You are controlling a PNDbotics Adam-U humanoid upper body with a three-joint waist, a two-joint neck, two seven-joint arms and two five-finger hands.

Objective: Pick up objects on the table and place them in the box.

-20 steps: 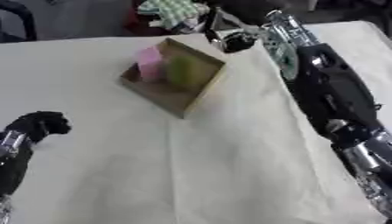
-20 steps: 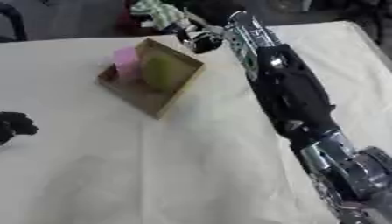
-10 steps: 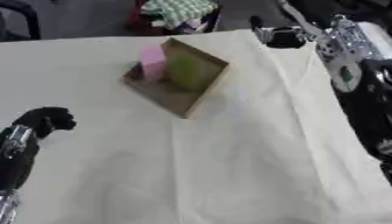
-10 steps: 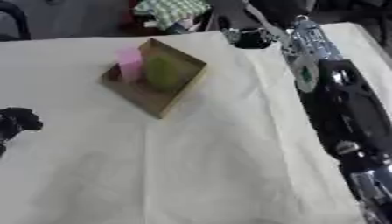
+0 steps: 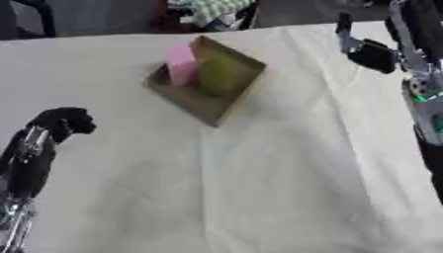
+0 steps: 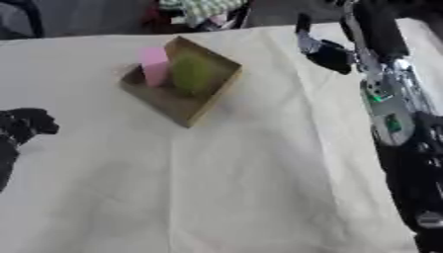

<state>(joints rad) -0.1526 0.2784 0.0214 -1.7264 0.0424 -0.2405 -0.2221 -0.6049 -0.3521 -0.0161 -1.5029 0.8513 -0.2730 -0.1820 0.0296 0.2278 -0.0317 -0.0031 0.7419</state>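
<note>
A brown cardboard box (image 5: 207,81) lies on the cream tablecloth at upper centre. Inside it stand a pink block (image 5: 180,64) and a green rounded object (image 5: 218,74), side by side. My right hand (image 6: 325,47) hangs over the cloth at the upper right, well to the right of the box, with fingers pointing up and nothing seen in it. My left hand (image 5: 62,122) hovers at the left edge, its fingers curled into a fist that holds nothing.
The cream tablecloth (image 5: 259,188) covers the whole table. Beyond its far edge lie a green checked cloth (image 5: 212,9) and dark furniture. My right forearm (image 6: 394,123) runs down the right side.
My right hand has drawn away from the box to the right, toward the table's right side. The picture has shifted a little. My left hand stays curled.
</note>
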